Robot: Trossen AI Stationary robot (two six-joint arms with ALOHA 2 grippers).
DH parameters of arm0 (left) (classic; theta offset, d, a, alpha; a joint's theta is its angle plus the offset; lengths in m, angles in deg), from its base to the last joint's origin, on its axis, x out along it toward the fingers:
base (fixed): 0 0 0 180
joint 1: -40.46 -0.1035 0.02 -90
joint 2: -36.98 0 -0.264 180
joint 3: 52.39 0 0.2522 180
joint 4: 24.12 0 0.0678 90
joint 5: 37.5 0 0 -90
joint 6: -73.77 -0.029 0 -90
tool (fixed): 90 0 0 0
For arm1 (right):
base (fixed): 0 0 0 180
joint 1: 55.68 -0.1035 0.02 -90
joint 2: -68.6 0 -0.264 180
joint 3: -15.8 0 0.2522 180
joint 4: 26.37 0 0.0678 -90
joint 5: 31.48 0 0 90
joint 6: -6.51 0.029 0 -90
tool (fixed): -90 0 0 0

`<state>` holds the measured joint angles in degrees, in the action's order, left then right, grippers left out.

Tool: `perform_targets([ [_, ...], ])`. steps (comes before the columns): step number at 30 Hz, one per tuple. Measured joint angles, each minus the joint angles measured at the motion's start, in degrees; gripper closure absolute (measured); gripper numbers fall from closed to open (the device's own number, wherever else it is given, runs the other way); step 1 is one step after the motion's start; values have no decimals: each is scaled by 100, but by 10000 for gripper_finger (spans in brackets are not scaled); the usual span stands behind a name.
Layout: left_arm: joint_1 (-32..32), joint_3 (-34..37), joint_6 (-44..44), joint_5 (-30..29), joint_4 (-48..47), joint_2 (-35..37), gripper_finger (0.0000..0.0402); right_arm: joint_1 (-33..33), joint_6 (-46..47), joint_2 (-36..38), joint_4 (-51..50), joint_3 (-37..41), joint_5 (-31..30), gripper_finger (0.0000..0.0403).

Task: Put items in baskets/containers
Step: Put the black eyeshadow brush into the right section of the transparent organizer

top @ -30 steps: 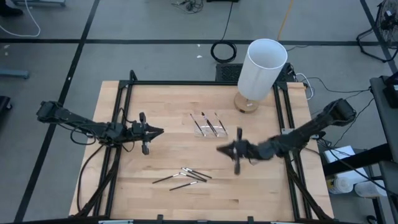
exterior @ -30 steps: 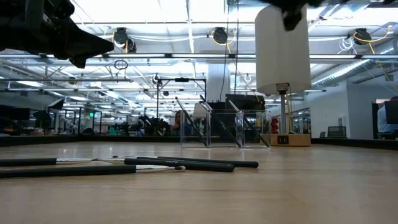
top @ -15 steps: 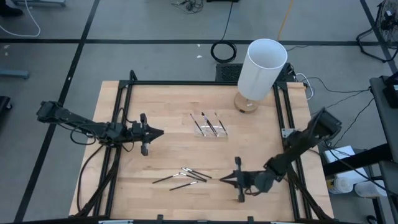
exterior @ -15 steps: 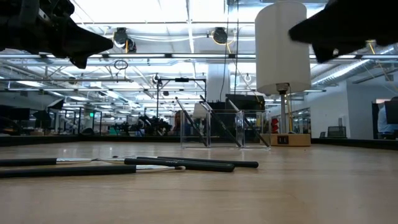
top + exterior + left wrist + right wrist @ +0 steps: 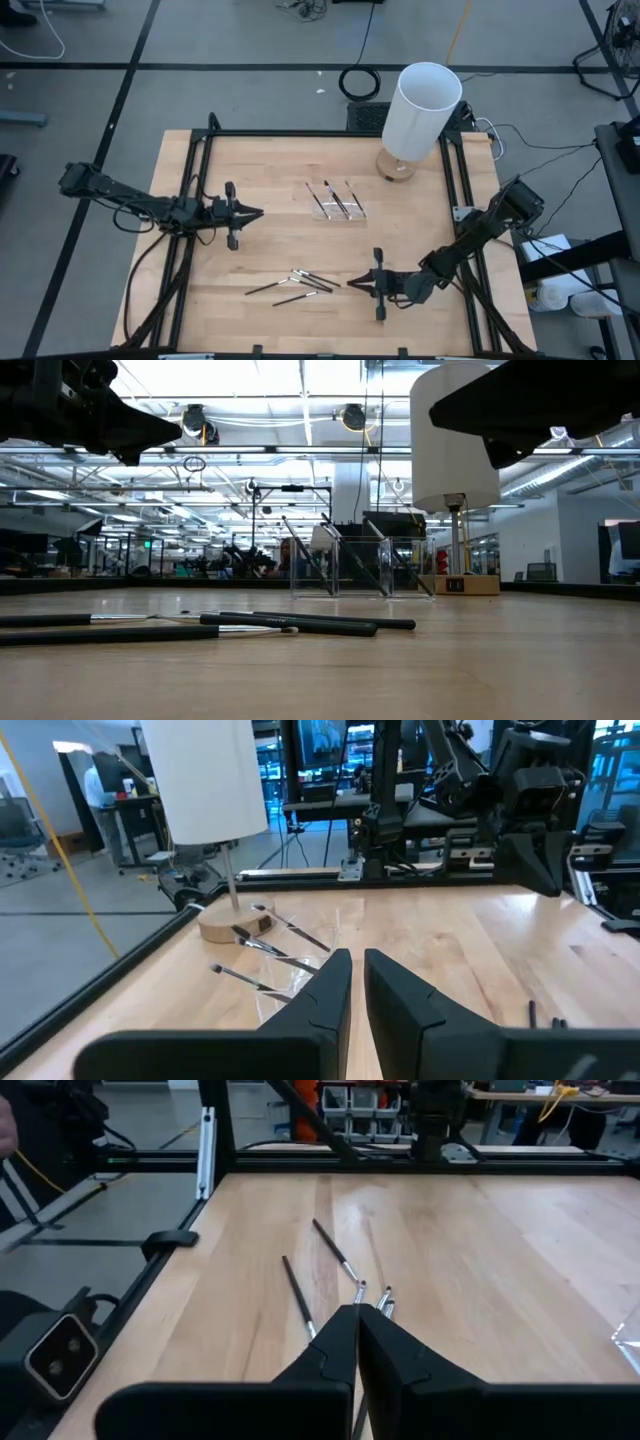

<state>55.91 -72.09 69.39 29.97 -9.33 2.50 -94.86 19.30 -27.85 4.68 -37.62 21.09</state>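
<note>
Sticks lie loose in a small cluster on the front part of the table, and we see from above that four more rest in the clear tray near the white cylinder. From the low view we only see the tray's walls with sticks leaning inside.

Our right gripper sits just beside the loose cluster, tips pointing at it. Its wrist view shows the fingers pressed together, empty, the sticks' pale ends just ahead.

Our left gripper waits left of the tray, a narrow gap between its fingers, holding nothing.
</note>
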Motion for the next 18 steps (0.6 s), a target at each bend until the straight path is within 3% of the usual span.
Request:
perform_targets([
  [7, 0, 0, 150, -1, -12, 0, 360, 111, 89, -2, -5, 0, 313, 399],
  [18, 0, 0, 455, -2, -287, 0, 360, 349, 298, -2, -2, 0, 297, 399],
])
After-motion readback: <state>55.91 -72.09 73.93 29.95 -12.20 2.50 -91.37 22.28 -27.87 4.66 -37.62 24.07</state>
